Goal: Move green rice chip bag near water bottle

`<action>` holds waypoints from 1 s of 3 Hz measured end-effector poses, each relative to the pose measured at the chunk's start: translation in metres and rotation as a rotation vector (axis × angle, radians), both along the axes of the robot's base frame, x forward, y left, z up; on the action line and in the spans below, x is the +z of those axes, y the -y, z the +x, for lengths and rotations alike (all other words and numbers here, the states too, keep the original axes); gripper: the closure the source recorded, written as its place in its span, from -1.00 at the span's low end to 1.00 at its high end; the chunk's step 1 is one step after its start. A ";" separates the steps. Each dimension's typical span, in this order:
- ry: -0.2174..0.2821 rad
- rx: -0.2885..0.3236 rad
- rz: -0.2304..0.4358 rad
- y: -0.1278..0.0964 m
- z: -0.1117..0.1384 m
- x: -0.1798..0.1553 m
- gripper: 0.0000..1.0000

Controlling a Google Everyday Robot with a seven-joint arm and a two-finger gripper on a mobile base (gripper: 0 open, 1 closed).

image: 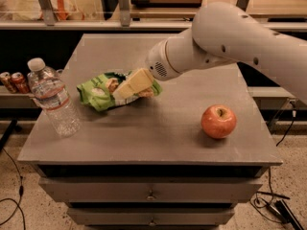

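The green rice chip bag (pixel 98 92) lies crinkled on the grey table (pixel 158 128), left of centre. The water bottle (pixel 53 99) stands upright near the table's left edge, a short gap to the left of the bag. My gripper (pixel 133 84) is at the end of the big white arm (pixel 230 47) that reaches in from the right. It sits over the bag's right end and covers that part of it. I cannot tell whether it touches the bag.
A red apple (pixel 218 121) sits on the right part of the table. Two red soda cans (pixel 14 82) stand on a lower shelf behind the bottle. Shelving runs along the back. Drawers (pixel 151 194) are below the table front.
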State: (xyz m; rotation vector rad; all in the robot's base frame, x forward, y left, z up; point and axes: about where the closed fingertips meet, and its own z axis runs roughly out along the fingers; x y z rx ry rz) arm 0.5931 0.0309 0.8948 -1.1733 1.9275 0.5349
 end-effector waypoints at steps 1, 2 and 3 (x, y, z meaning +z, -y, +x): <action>-0.001 0.015 -0.040 0.013 0.003 -0.003 -1.00; -0.003 0.013 -0.095 0.034 0.007 -0.006 -1.00; -0.003 0.006 -0.163 0.059 0.009 -0.007 -1.00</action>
